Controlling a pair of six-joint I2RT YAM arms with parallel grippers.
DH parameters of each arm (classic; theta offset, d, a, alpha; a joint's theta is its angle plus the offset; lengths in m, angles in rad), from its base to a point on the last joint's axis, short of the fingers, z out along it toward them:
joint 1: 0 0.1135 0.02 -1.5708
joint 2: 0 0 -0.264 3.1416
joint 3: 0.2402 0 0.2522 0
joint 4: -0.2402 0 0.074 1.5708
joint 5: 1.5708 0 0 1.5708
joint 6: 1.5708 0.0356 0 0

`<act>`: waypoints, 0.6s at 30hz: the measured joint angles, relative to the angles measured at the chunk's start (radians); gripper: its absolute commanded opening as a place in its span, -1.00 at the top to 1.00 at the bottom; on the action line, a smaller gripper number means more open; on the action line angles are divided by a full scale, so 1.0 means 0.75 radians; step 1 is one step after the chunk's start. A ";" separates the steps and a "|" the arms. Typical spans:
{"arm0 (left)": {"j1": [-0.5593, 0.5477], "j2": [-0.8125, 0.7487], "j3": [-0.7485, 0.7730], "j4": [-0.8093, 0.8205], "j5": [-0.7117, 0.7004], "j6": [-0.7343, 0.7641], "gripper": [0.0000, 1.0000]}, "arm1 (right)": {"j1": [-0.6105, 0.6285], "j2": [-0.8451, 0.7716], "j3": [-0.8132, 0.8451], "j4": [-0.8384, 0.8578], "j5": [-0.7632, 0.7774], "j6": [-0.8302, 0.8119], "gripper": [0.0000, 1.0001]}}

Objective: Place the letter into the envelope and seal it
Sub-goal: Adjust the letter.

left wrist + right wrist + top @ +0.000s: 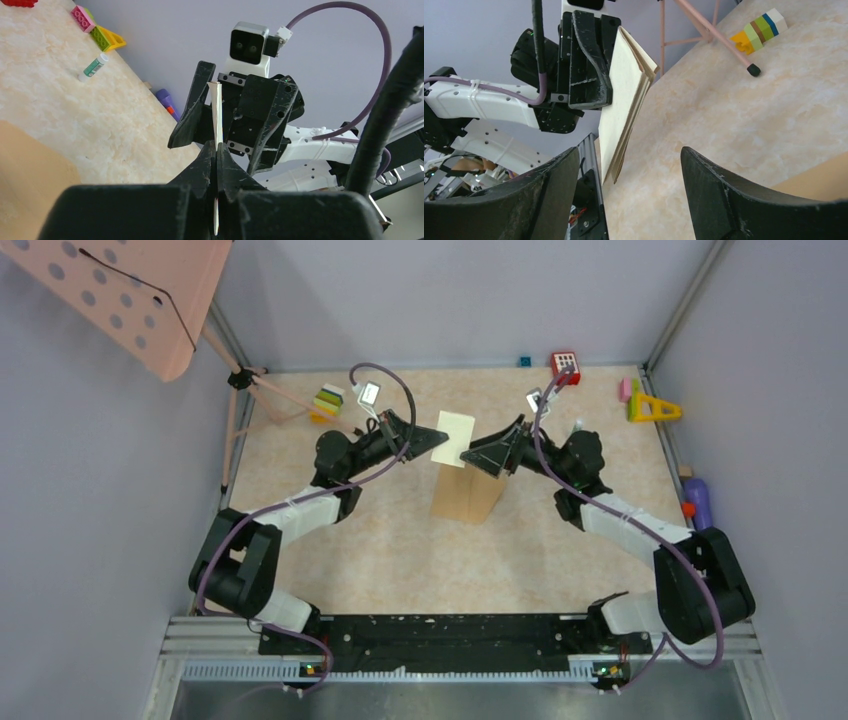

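Top external view: the left pincer (438,441) pinches the letter (455,435) shut, up in the air. The right pincer (472,454) stands open around its right edge. The envelope (467,498) lies below on the worktop (400,550). The paper looks light and floppy, so grip an edge.

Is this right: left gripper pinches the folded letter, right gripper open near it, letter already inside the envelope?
No, the letter is outside: the top view shows the left gripper holding it in the air, with the envelope lying on the table. Right gripper open near it.
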 measured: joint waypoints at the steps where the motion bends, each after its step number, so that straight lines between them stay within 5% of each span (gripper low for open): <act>1: -0.003 0.000 0.000 0.006 -0.002 -0.003 1.00 | 0.003 0.005 0.001 0.000 0.001 0.001 -0.36; 9: -0.031 0.007 -0.001 0.041 -0.001 -0.015 1.00 | 0.005 0.011 0.001 0.061 -0.009 0.047 0.12; 15: -0.037 0.018 -0.001 0.045 0.000 -0.021 1.00 | 0.006 0.011 0.002 0.125 -0.031 0.099 1.00; 18: -0.037 0.024 -0.001 0.055 0.004 -0.023 0.89 | 0.006 0.014 0.002 0.138 -0.037 0.114 1.00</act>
